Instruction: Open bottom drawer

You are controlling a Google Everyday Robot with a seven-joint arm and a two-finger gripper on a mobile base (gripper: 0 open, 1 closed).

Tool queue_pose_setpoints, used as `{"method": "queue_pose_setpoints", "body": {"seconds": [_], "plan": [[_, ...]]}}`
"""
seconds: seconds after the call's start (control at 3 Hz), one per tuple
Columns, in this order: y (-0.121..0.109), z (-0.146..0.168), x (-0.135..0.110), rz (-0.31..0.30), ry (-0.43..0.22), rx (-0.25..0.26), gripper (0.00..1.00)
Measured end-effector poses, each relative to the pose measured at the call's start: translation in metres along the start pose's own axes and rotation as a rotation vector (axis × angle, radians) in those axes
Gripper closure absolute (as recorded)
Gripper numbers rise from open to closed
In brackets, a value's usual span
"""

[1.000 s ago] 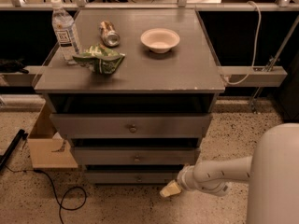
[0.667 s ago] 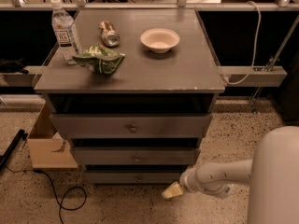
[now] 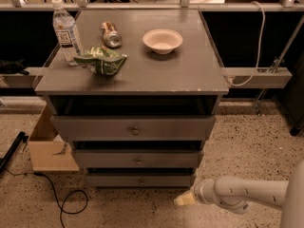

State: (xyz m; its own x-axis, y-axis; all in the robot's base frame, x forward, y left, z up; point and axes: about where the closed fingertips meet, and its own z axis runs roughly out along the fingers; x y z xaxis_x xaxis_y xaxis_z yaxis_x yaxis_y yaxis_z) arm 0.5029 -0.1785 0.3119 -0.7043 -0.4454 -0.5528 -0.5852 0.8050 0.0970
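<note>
Recorded on cabinet top (image 3: 190, 75): water bottle (image 3: 66, 32), tipped can (image 3: 110, 34), green bag (image 3: 102, 61), white bowl (image 3: 162, 40). Cardboard box (image 3: 50, 151) and black cable (image 3: 64, 201) were logged on floor (image 3: 247, 146) at left, well apart from the gripper (image 3: 184, 200), low right.

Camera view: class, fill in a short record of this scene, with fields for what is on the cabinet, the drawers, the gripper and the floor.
On top: grey cabinet bears a water bottle, a can on its side, a green bag and a bowl
Drawers: three; the bottom drawer is lowest, with a small round knob
Gripper: gripper low near the floor, right of the bottom drawer's front, apart from the knob
Floor: cardboard box left of the cabinet; black cable in front
</note>
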Motion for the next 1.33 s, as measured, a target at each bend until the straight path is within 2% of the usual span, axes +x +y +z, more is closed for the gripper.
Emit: {"method": "queue_pose_setpoints", "body": {"seconds": [0.67, 1.33], "plan": [[0.005, 0.009, -0.003, -0.016, 0.01, -0.012, 0.0], [0.021, 0.068, 0.022, -0.1, 0.05, -0.057, 0.0]]}}
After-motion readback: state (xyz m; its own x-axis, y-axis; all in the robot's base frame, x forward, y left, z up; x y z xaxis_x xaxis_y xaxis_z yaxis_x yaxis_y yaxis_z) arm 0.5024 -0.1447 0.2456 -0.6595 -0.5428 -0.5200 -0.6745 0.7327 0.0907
